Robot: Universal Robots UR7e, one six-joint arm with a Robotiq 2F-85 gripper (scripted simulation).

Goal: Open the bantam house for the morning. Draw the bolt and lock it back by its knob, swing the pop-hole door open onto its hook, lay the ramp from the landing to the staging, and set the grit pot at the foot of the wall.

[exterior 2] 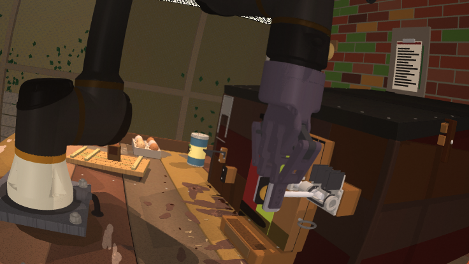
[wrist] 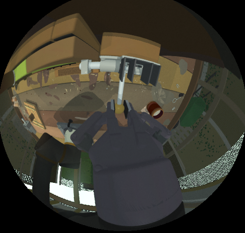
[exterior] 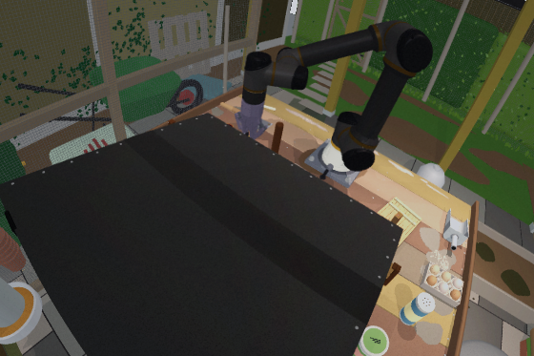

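The bolt (wrist: 104, 65) is a pale metal rod in dark brackets (wrist: 141, 71), fixed on a wooden block on the house's front wall. Its thin handle (wrist: 120, 89) sticks out and ends in a yellow knob (wrist: 119, 108). The pop-hole door (exterior 2: 276, 192) is shut beside the bolt (exterior 2: 323, 197), with a landing (exterior 2: 242, 235) at its foot. The ramp (exterior 2: 107, 160) lies flat on the staging near the arm's base. A brown pot (wrist: 154, 109) lies on the bench. My gripper (wrist: 119, 107) is closed on the bolt's knob (exterior 2: 263, 192).
The black roof (exterior: 190, 241) of the house ends just beside my wrist. An egg tray (exterior 2: 145, 145) and a yellow tin (exterior 2: 198, 148) stand on the staging beyond the door. The arm's base (exterior 2: 39, 185) is bolted to the left. Mesh walls enclose the run.
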